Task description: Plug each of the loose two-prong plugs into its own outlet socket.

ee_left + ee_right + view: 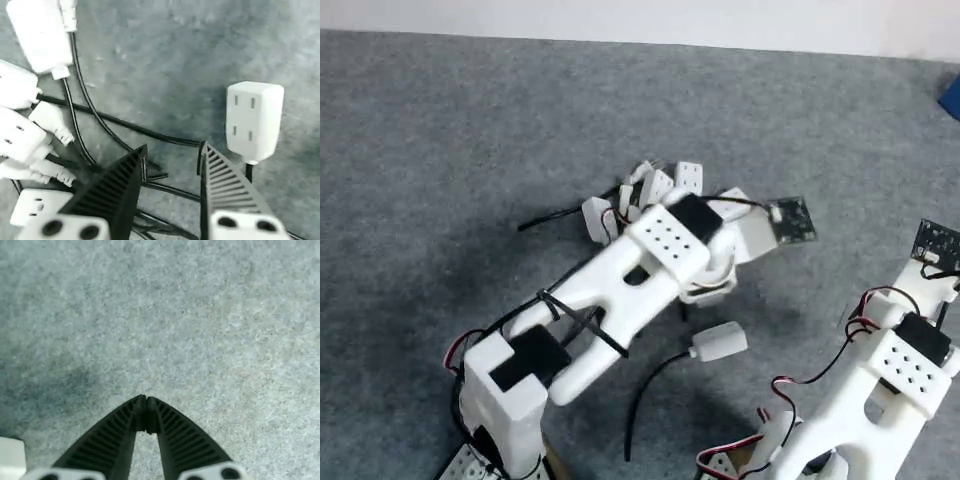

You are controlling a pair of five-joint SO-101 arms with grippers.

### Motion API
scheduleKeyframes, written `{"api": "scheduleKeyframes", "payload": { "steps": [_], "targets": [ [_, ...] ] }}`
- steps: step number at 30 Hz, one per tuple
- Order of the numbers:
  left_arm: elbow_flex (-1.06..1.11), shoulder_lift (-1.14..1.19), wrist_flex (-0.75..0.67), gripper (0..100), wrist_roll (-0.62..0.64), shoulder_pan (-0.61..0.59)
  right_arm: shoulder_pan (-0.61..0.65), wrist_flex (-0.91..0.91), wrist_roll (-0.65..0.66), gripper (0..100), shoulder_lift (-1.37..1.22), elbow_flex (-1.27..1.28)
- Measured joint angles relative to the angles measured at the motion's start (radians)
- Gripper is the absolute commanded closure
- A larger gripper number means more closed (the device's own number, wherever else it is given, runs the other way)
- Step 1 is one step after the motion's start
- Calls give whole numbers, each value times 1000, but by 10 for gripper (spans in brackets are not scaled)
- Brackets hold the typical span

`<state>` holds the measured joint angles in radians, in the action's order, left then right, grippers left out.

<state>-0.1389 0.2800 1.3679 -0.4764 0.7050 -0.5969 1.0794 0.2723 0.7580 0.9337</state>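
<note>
Firstly, in the high view, the left arm (620, 280) lay stretched over a heap of white plugs and sockets (650, 190) in the middle of the grey carpet (440, 130). One outlet socket (718, 342) with a black cord lay apart, near the arm. Next, in the left wrist view, the left gripper (173, 150) had its fingers spread above black cables (110, 122), with an outlet socket (254, 120) just beside one finger. Lastly, in the right wrist view, the right gripper (146, 405) had its fingers pressed together over the carpet.
</note>
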Motion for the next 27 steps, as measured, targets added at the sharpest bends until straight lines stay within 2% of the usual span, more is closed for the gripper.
{"api": "scheduleKeyframes", "payload": {
  "steps": [10,17,22,27],
  "targets": [
    [52,144,-40,825,-6,155,8,0,0,992,0,0],
    [52,144,-35,827,25,169,55,0,0,992,0,3],
    [51,144,23,892,32,224,57,0,2,992,0,3],
    [-6,153,98,898,64,241,55,-6,0,992,0,2]
  ]
}}
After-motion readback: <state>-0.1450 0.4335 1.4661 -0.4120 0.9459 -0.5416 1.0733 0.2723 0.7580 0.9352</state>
